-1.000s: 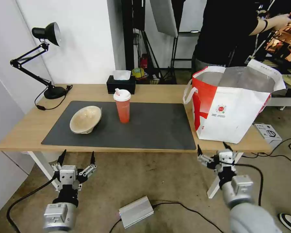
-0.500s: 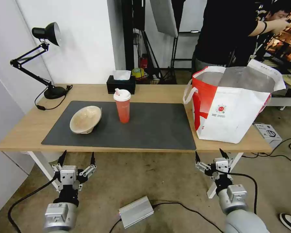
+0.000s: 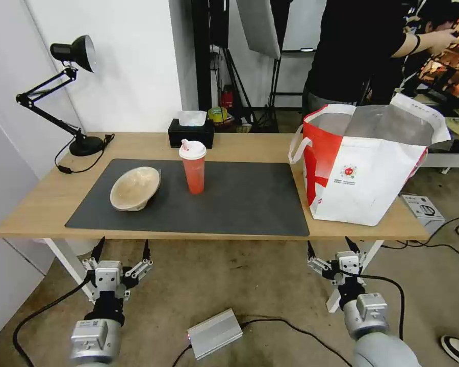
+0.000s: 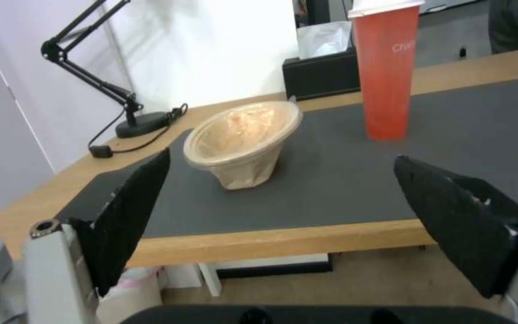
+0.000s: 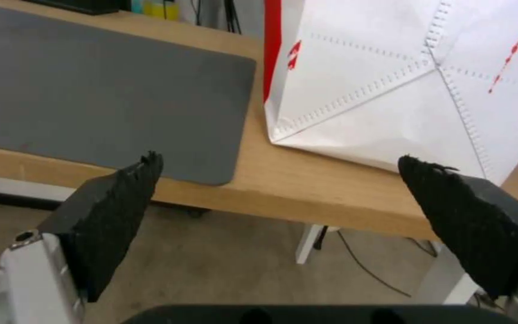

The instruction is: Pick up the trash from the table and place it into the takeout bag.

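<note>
A: Progress check. What's on the bench (image 3: 250, 145)?

B: Two pieces of trash sit out on the dark mat (image 3: 229, 199). The beige pulp bowl (image 3: 135, 187) sits upright on its base at the mat's left end; the red cup (image 3: 193, 166) with its white lid stands upright just right of it, apart from it. The takeout bag (image 3: 364, 163) stands open at the bench's right end, foil lining showing. I can't see its floor, so I can't say whether anything is in there.

A: So, by your reading?

B: At least two pickups left, I judge. Neither item is touched.

A: Arm poses?

B: Both are low, in front of the bench's near edge and just above the top's height, pointing level toward it. The left claw (image 3: 121, 247) sits in front of the mat's left part, fingers spread wide, empty; from its wrist view the bowl (image 4: 244, 141) lies nearly between the two pads (image 4: 130, 211). The right claw (image 3: 330, 245) sits in front of the mat's right corner, near the bag, also spread wide and empty.

A: Other clutter?

B: Black tissue box (image 3: 191, 131) at the far edge, desk lamp (image 3: 66, 86) at far left.
</note>
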